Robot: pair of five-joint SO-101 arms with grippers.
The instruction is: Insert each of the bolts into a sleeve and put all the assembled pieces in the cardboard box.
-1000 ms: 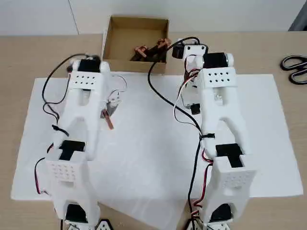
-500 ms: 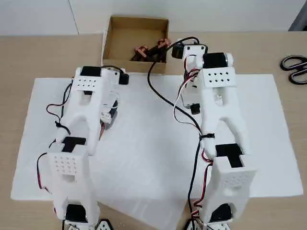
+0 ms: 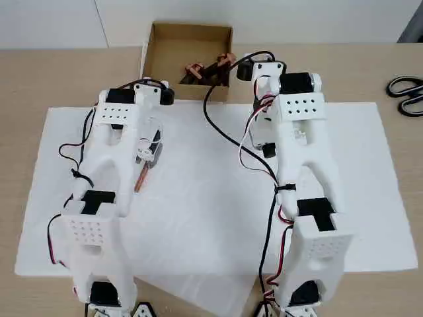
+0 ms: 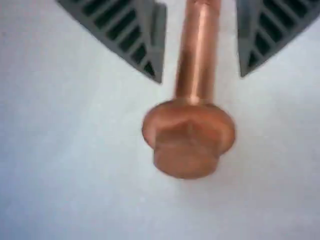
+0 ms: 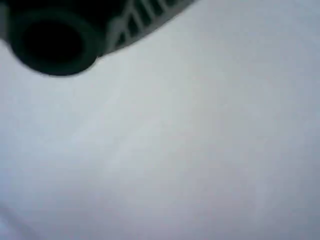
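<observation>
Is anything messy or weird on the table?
Nothing looks broken or spilled. The scissors at the table's right edge, off the white paper, seem unrelated. The copper and black pieces lie jumbled in one corner of the cardboard box.

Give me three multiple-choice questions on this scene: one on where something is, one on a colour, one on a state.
1. Where are the scissors?
A) in the box
B) on the table, right of the white paper
C) under the left arm

2. What colour is the bolt in the left gripper?
A) silver
B) blue
C) copper

3. The cardboard box is
A) open, with pieces inside
B) open and empty
C) taped shut

Answers: B, they lie past the paper's right edge; C, shaft and head are copper; A, copper and black pieces show inside.
</observation>
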